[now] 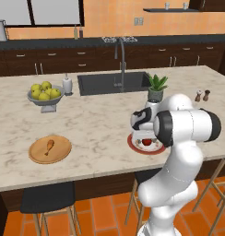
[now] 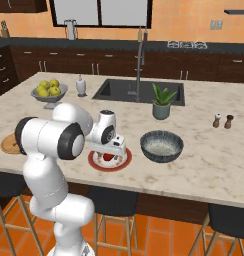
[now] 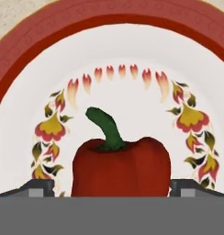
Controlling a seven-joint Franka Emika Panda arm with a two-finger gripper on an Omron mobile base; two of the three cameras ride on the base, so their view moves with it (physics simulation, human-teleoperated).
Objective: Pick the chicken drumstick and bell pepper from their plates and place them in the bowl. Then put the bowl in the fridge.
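The marble desk (image 1: 100,138) carries everything, with a dark sink (image 1: 112,83) set into its far side. The white arm (image 2: 54,145) bends low over the near edge, its hand hanging straight down above the red-rimmed plate (image 2: 96,163). To the right of that plate, close but apart from it, sits the dark grey bowl (image 2: 161,146); nothing shows inside it. Well off to the left lies the wooden plate (image 1: 50,149) with the chicken drumstick (image 1: 49,146) resting on it. Behind that stands the pedestal bowl of yellow-green fruit (image 1: 45,93), with a small white bottle (image 1: 67,85) beside it. A potted plant (image 1: 156,87) stands by the sink, and two small shakers (image 2: 222,121) stand toward the right end. In the hand view, the bell pepper (image 3: 120,166) lies on its side on the painted plate, green stem toward the top of the picture. The gripper (image 3: 112,188) has its jaws set wide, one tip on each side of the pepper, just clear of its skin.
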